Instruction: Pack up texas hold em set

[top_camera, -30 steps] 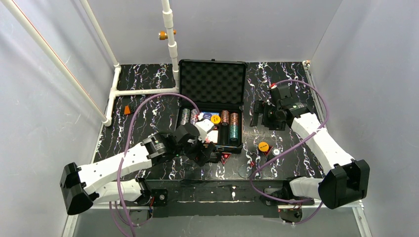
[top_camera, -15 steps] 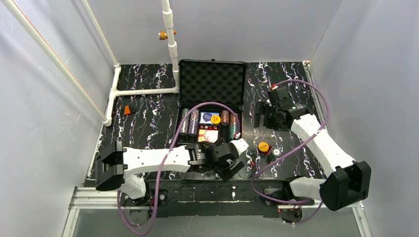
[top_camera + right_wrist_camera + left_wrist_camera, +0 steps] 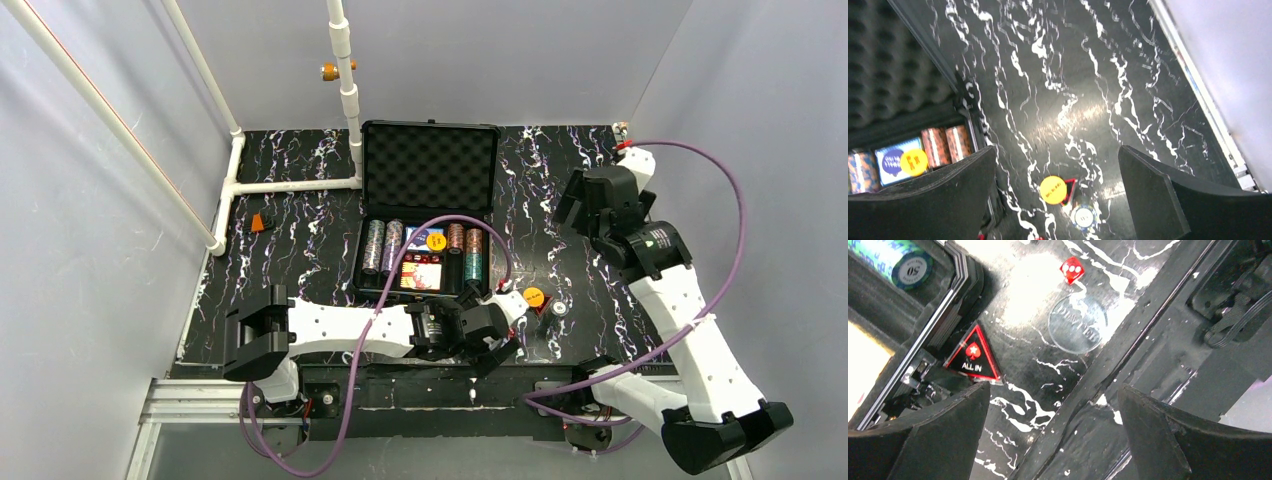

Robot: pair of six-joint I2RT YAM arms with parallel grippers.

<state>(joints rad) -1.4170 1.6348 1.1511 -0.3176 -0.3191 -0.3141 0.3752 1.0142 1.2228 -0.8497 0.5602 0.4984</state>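
Black foam-lined case (image 3: 430, 165) stood open toward the far edge of the tabletop (image 3: 300, 225), holding chip rows (image 3: 383, 245), a card deck (image 3: 420, 275) and 1 orange disc (image 3: 436, 241). Left gripper (image 3: 1053, 390) and right gripper (image 3: 1057, 150) gaped wide, holding nothing.

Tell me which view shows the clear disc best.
Left wrist view: the clear disc lies unobstructed, its lettering visible. In the top external view the left arm covers it; the right wrist view misses it.
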